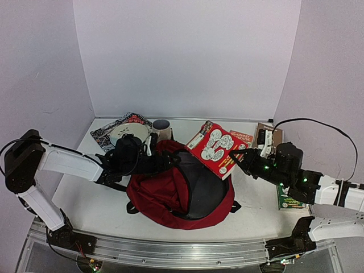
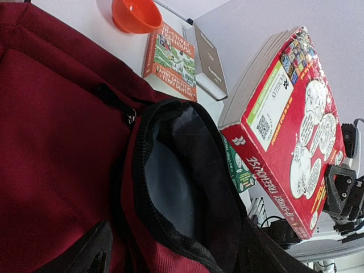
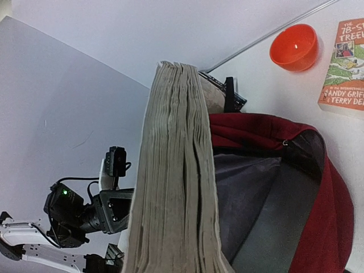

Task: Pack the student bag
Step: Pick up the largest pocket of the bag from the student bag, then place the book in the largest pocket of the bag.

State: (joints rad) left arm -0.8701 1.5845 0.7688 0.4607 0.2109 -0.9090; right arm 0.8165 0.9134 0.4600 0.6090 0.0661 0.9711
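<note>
Cannot see most of the green book (image 1: 282,200) under the right arm (image 1: 324,190). At the middle of the table (image 1: 85,199): student bag (image 1: 165,199), dark red, mouth unzipped, grey lining showing. At its rim, left gripper (image 1: 169,161), jaws spread wide. By the mouth, right gripper (image 1: 239,159) clamped on a tilted red book (image 1: 219,145). Behind, magazine (image 1: 105,133) partly covered.

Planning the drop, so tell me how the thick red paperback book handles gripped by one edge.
The thick red paperback book looks fairly stiff: it juts flat from the jaws of the right gripper. Its wavy page edges hint at some flex. Thick, so probably heavy; it might pivot.
</note>
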